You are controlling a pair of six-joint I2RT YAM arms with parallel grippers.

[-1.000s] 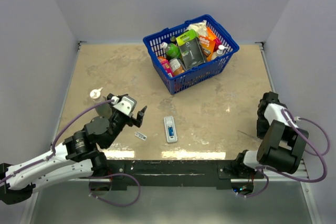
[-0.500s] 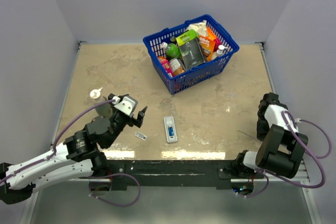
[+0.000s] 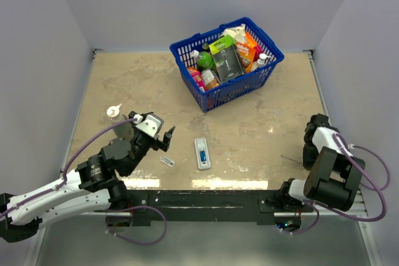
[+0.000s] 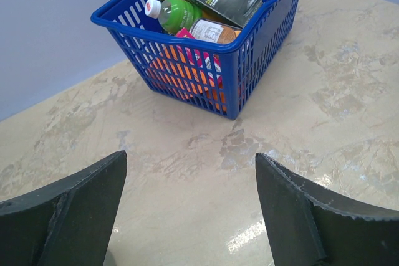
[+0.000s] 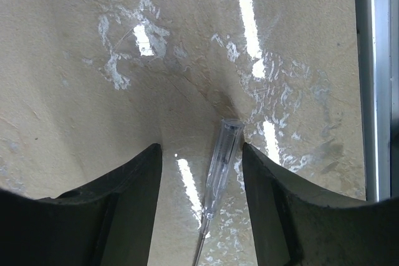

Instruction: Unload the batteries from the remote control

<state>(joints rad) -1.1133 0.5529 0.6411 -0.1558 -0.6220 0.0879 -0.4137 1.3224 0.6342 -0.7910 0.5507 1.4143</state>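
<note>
The white remote control point(image 3: 202, 153) lies face down on the table near the front middle, with a blue battery point(image 3: 201, 150) in its recess. A small white battery point(image 3: 166, 161) cover lies loose on the table just left of it. My left gripper point(image 3: 166, 137) is open and empty, hovering left of the remote; in the left wrist view point(image 4: 190, 156) only bare table shows between its fingers. My right gripper point(image 5: 200, 147) is open at the far right, low over a clear-handled screwdriver point(image 5: 221, 166) that lies between its fingers, untouched.
A blue basket point(image 3: 267, 68) full of groceries stands at the back centre, also in the left wrist view point(image 4: 249, 60). A small white spray-top bottle point(image 3: 114, 111) stands at the left. The screwdriver's thin shaft point(image 3: 288, 158) lies at the right front. A metal rail point(image 5: 374, 79) runs along the table's right edge.
My right arm has barely moved, keeping its gripper low over the screwdriver. The left arm, the remote and the loose battery cover have not moved.
</note>
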